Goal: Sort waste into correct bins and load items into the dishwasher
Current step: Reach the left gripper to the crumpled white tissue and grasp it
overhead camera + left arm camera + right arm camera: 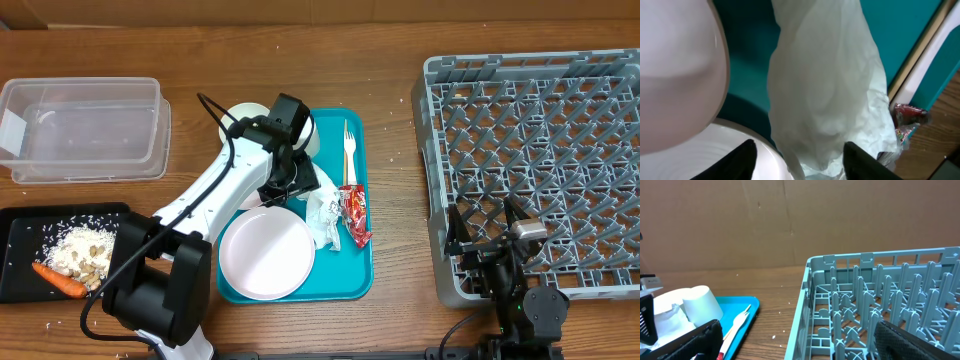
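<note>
Two grippers, both spread wide.
Overhead: left gripper point(288, 190) hangs over the teal tray point(365, 270), napkin point(325, 215) just beyond its tips, plate point(265, 255) beside it; right gripper point(485, 220) sits at the dish rack point(540, 120) edge. Left wrist: fingers point(742, 160) spread either side of the napkin, red wrapper point(910, 115) to their right. Right wrist: fingers point(690, 340) apart, dish rack ahead-right, cup point(702, 305) and fork point(740, 320) ahead-left.

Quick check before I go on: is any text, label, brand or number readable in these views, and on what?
No text can be read.
Red snack wrapper: printed, but too small and blurred in both the overhead and left wrist views.
White sticker on the clear tub: nothing legible.
Dish rack and teal tray: no markings visible.
</note>
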Controlling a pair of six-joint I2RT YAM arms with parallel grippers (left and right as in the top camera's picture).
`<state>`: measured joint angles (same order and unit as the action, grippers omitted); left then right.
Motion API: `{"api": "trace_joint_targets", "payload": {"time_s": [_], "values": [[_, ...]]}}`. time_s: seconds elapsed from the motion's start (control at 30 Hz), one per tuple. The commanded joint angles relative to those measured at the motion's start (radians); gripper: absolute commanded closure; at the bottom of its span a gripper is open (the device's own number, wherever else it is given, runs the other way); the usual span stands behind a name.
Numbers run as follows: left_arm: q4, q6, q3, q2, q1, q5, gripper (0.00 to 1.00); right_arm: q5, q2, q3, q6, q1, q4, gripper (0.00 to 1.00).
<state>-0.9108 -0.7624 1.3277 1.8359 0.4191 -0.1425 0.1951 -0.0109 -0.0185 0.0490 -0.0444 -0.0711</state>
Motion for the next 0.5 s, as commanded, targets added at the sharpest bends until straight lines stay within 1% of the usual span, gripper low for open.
{"api": "trace_joint_targets", "payload": {"time_s": [0.0, 0.03, 0.07, 0.2, 0.3, 0.4, 0.43, 0.47], "values": [[0.029, -0.019, -0.003, 0.008, 0.009, -0.005, 0.51, -0.003, 0.008, 0.010, 0.003, -0.001, 0.005, 0.00], [0.031, -0.019, -0.003, 0.008, 0.009, -0.004, 0.56, -0.003, 0.008, 0.010, 0.003, -0.001, 0.005, 0.00], [0.030, -0.019, -0.003, 0.008, 0.009, -0.004, 0.58, -0.003, 0.008, 0.010, 0.003, -0.001, 0.005, 0.00], [0.030, -0.015, -0.003, 0.008, 0.009, -0.004, 0.62, -0.003, 0.008, 0.010, 0.003, -0.001, 0.005, 0.00], [0.031, -0.015, -0.003, 0.008, 0.009, 0.004, 0.74, -0.003, 0.008, 0.010, 0.003, -0.001, 0.005, 0.00], [0.030, -0.015, -0.003, 0.008, 0.009, 0.027, 0.81, -0.003, 0.008, 0.010, 0.003, -0.001, 0.005, 0.00], [0.031, -0.015, -0.003, 0.008, 0.009, 0.026, 0.94, -0.003, 0.008, 0.010, 0.003, -0.001, 0.005, 0.00], [0.032, -0.015, -0.003, 0.008, 0.009, 0.026, 0.96, -0.003, 0.008, 0.010, 0.003, -0.001, 0.005, 0.00]]}}
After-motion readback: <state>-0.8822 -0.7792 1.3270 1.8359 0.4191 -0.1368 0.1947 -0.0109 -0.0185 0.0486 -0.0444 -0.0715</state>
